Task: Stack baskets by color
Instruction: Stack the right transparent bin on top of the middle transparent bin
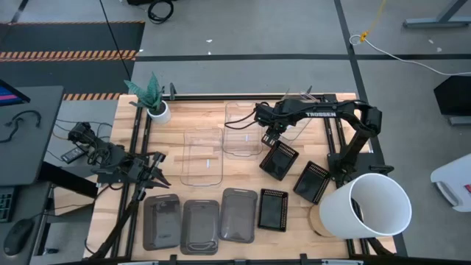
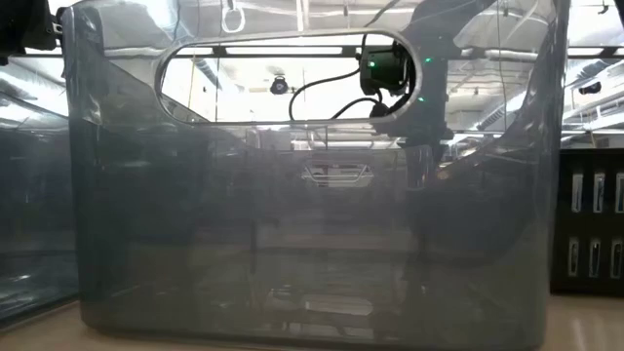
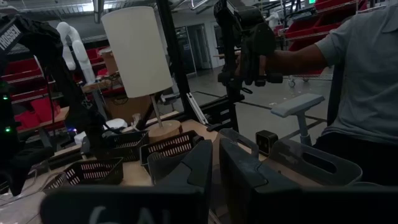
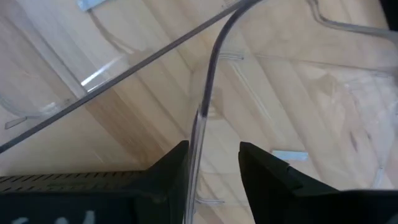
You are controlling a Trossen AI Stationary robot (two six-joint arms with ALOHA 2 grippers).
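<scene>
A pale wood worktop (image 1: pixel 243 184) stands on grey concrete floor, a dark desk (image 1: pixel 29 132) at its left. The left gripper (image 1: pixel 151 173) waits by the left edge, fingers nearly shut, empty. Three grey baskets (image 1: pixel 200 224) line the near edge; clear baskets (image 1: pixel 203 156) lie mid-worktop. The right gripper (image 1: pixel 269 138) straddles a clear basket's wall, fingers open. Black mesh baskets (image 1: pixel 280 158) and a white-shaded lamp (image 1: pixel 372 206) sit right.

Warehouse-like workshop: red storage bins (image 3: pixel 34 78), concrete floor (image 1: pixel 243 29).
</scene>
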